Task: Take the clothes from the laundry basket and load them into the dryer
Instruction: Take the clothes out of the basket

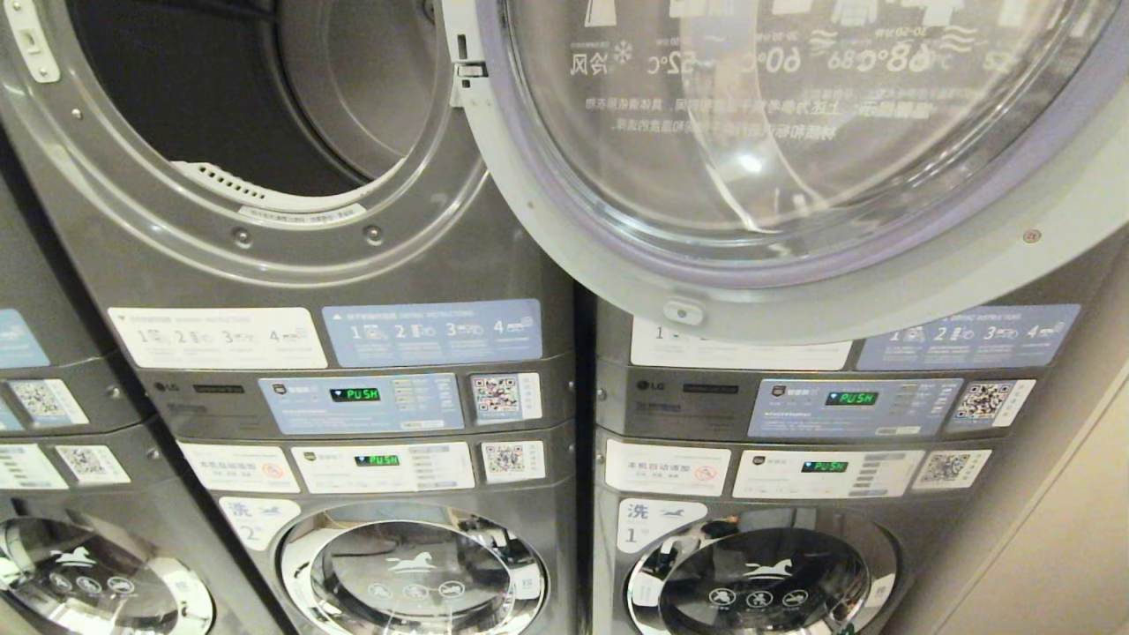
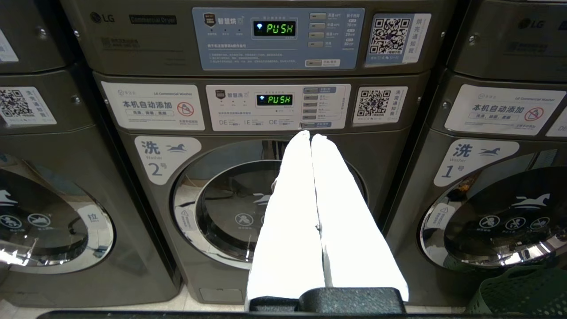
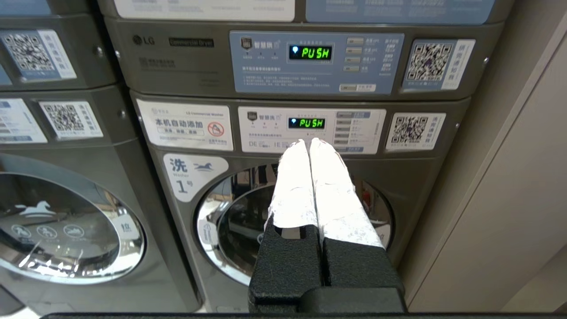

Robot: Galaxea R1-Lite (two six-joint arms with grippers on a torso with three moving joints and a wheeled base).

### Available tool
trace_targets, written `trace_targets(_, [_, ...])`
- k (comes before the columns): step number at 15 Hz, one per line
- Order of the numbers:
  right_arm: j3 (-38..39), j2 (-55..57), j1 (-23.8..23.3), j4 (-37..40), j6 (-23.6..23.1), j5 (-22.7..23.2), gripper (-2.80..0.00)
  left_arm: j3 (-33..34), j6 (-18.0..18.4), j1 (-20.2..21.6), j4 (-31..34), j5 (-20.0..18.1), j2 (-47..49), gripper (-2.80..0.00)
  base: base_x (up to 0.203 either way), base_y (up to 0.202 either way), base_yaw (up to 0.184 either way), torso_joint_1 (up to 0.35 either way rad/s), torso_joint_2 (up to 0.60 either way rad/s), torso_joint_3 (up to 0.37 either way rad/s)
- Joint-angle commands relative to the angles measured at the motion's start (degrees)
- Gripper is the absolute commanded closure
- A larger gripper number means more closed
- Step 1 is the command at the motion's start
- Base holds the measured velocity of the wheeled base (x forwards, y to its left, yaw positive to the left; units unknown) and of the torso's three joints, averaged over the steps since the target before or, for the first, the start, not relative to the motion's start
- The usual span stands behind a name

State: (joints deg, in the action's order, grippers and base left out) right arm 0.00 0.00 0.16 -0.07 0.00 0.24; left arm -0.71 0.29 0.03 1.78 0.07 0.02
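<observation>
The dryer [image 1: 291, 291] fills the upper left of the head view, its round opening uncovered and the dark drum [image 1: 229, 97] bare inside. Its glass door [image 1: 794, 150] hangs swung out to the right. A corner of the green mesh laundry basket [image 2: 522, 292] shows on the floor in the left wrist view; the clothes are out of view. My left gripper [image 2: 311, 135] is shut and holds nothing, pointing at washer no. 2 [image 2: 248, 208]. My right gripper [image 3: 309, 141] is shut too and holds nothing, facing washer no. 1 [image 3: 248, 221]. Neither arm shows in the head view.
Stacked grey machines stand side by side, dryers above washers, with lit control panels [image 1: 362, 401]. The open door covers the front of the neighbouring upper machine [image 1: 970, 353]. A beige wall panel [image 3: 522, 199] closes the right side. A further stack [image 1: 53, 423] stands at the left.
</observation>
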Motion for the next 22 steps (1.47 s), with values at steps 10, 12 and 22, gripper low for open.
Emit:
trace_targets(10, [0.0, 0.0, 0.02, -0.01, 0.09, 0.02, 0.0, 0.0, -0.03, -0.03, -0.02, 0.01, -0.11, 0.0, 0.0, 0.0, 0.0, -0.02, 0.05, 0.0])
trace_targets(12, [0.0, 0.0, 0.02, -0.01, 0.09, 0.02, 0.0, 0.0, -0.03, -0.02, -0.02, 0.01, -0.11, 0.0, 0.0, 0.0, 0.0, -0.052, 0.1, 0.056])
trace_targets(22, [0.0, 0.0, 0.02, -0.01, 0.09, 0.02, 0.0, 0.0, -0.12, 0.03, -0.11, 0.01, -0.11, 0.0, 0.0, 0.0, 0.0, -0.052, 0.12, 0.061])
